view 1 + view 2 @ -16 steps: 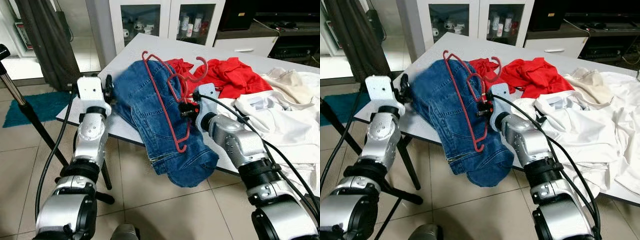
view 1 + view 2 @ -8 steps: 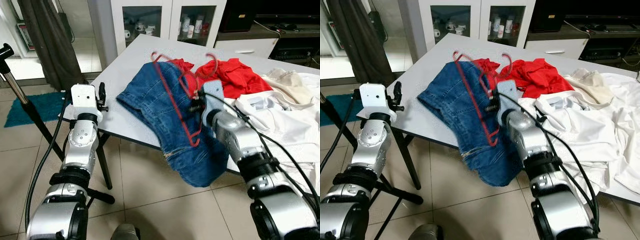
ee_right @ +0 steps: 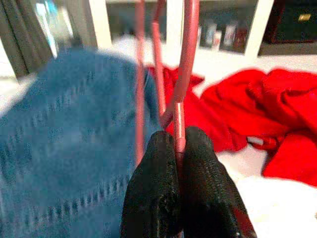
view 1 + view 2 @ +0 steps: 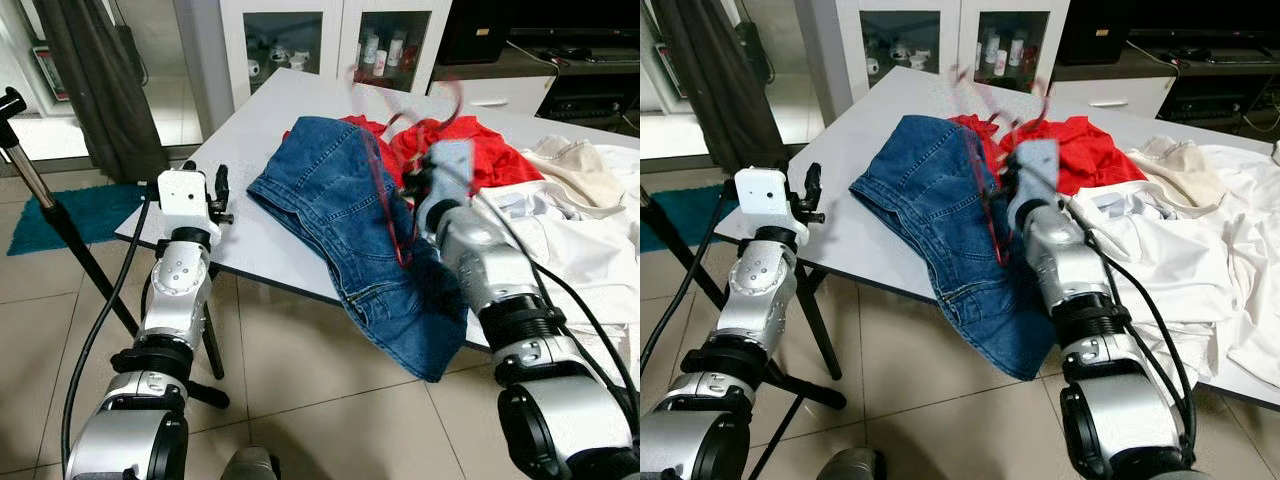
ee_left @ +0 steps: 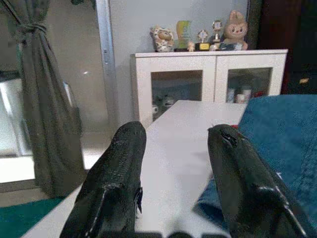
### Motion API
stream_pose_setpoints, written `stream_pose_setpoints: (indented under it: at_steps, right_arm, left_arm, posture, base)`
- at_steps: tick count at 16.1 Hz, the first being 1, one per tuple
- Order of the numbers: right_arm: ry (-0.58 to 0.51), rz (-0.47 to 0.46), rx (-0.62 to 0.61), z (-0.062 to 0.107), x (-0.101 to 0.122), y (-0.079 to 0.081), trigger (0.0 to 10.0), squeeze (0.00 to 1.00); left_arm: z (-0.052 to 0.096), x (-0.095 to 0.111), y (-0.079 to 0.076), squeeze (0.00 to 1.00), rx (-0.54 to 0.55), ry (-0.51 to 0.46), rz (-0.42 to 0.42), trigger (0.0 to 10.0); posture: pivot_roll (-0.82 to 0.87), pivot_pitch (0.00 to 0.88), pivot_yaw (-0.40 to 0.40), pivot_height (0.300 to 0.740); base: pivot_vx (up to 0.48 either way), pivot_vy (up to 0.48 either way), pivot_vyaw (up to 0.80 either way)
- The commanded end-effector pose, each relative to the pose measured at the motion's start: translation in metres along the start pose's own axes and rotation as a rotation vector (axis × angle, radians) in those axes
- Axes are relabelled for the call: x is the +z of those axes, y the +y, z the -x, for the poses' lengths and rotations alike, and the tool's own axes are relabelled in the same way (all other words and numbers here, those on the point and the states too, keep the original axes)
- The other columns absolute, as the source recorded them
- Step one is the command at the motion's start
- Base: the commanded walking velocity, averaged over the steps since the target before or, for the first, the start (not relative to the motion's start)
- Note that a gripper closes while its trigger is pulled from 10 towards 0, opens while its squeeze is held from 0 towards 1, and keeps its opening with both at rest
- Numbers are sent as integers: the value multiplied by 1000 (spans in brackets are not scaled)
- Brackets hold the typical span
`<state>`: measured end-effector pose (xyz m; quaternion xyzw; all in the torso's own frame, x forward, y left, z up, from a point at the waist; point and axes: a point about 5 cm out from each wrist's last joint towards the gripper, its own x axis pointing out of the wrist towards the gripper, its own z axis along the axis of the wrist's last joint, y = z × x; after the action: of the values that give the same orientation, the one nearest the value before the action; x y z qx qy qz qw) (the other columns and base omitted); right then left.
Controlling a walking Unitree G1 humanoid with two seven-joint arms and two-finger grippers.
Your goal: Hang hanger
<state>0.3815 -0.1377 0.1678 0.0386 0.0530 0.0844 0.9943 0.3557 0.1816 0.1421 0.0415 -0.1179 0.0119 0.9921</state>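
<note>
- While my right gripper (image 3: 179, 148) pinches the red hanger (image 3: 184, 64) between its two black fingers, that hanger stands above the jeans (image 4: 350, 215), its frame blurred in the head views.
- From the right wrist camera I see the fingers closed tight on one red bar, with two more red bars rising beside it.
- My left gripper (image 5: 176, 163) sits at the near corner of the white table (image 4: 255, 125), fingers spread apart with nothing between them.
- I see the blue jeans lying across the table, one end drooping over the near edge toward the tiled floor (image 4: 300, 380).
- Behind the jeans there is a red garment (image 4: 1080, 150), and a heap of white laundry (image 4: 1180, 260) covers the table on my right.
- I can make out a white cabinet (image 4: 335, 40) with glass doors beyond the table, a dark curtain (image 4: 95, 85) on my left, and a black stand (image 4: 45, 205) near the left arm.
</note>
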Motion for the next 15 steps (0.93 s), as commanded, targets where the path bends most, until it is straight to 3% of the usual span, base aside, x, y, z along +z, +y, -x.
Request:
stream_pose_setpoints:
  at_steps: [1,5,8,10,11,15]
  right_arm:
    - [-53,-20,-19,3,7,-7,10000,0]
    - [-222,-79,-150,26,25,-44,10000,0]
    - [-324,-42,-217,48,33,-59,10000,0]
    - [-364,77,-194,61,31,-57,10000,0]
    - [-390,293,-113,69,29,-43,10000,0]
    - [-415,498,-10,83,23,-22,10000,0]
  left_arm:
    - [0,2,-3,0,-21,-5,11,10000]
    - [2,3,2,0,-16,-3,-48,10000]
    - [8,2,7,0,-58,11,-56,10000]
    - [15,0,6,0,-109,29,-57,10000]
    - [22,-4,0,0,-156,43,-59,10000]
    - [43,-6,-22,0,-261,69,-43,10000]
  posture:
    - [185,7,-18,740]
    - [182,11,-17,740]
    - [166,13,-8,740]
    - [163,16,-5,740]
    - [163,15,-3,740]
    - [174,7,-6,740]
  base:
    - [0,0,0]
    - [0,0,0]
    - [0,0,0]
    - [0,0,0]
    - [0,0,0]
    - [0,0,0]
